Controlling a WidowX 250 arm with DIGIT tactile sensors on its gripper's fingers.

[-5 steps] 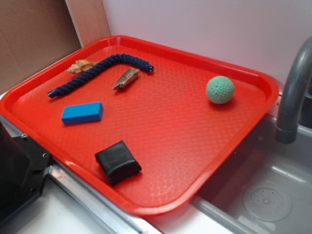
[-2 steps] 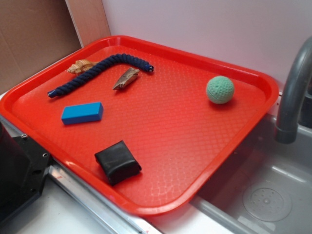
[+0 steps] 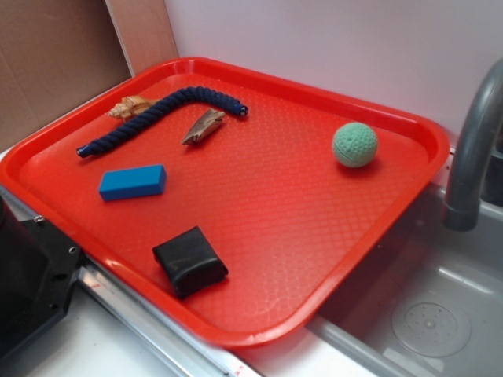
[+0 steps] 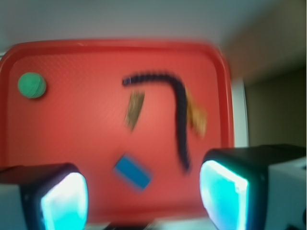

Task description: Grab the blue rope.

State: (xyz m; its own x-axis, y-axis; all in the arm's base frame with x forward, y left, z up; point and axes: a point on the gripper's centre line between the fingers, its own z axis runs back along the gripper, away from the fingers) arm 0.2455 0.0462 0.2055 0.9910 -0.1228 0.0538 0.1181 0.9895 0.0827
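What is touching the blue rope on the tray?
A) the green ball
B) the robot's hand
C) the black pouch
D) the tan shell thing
D: the tan shell piece sits right against the blue rope; the other things lie apart, and the hand is open above the tray.

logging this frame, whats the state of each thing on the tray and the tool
blue rope: lying bent on the tray, ungrasped
blue block: flat, apart from the rope
green ball: resting alone
black pouch: near the front rim
red tray: level beside the sink
tool: open, empty, above the tray
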